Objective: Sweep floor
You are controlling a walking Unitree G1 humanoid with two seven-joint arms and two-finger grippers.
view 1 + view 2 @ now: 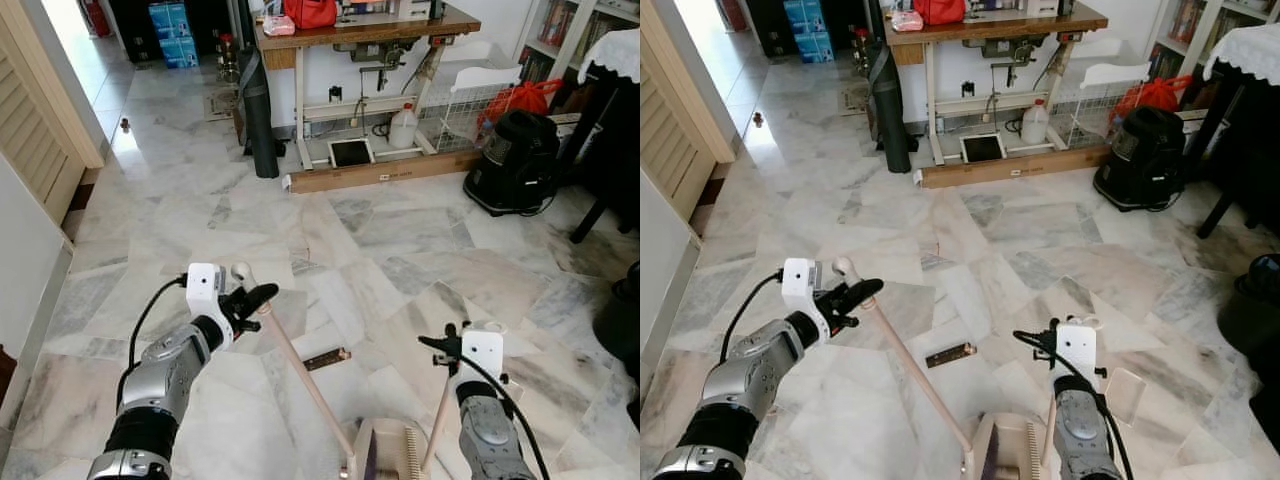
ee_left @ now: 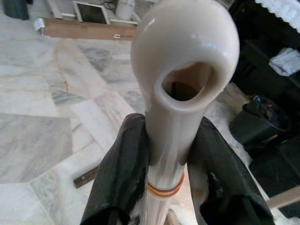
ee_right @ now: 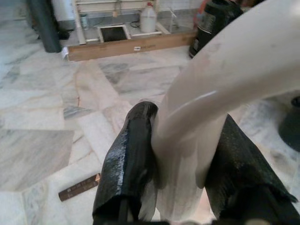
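The left end effector (image 1: 258, 297) is clamped around the top of a beige broom handle (image 1: 300, 370), which slants down toward 5 o'clock. The right end effector (image 1: 441, 345) grips a second beige handle (image 1: 437, 425), probably the dustpan's (image 1: 385, 450). A small brown wrapper-like piece (image 1: 327, 358) lies on the marble floor (image 1: 400, 260) between them.

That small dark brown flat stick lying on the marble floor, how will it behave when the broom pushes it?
The small dark brown flat stick looks thin and light, so it should slide easily on the polished marble floor. Lying flat, it probably won't roll, though it may spin.
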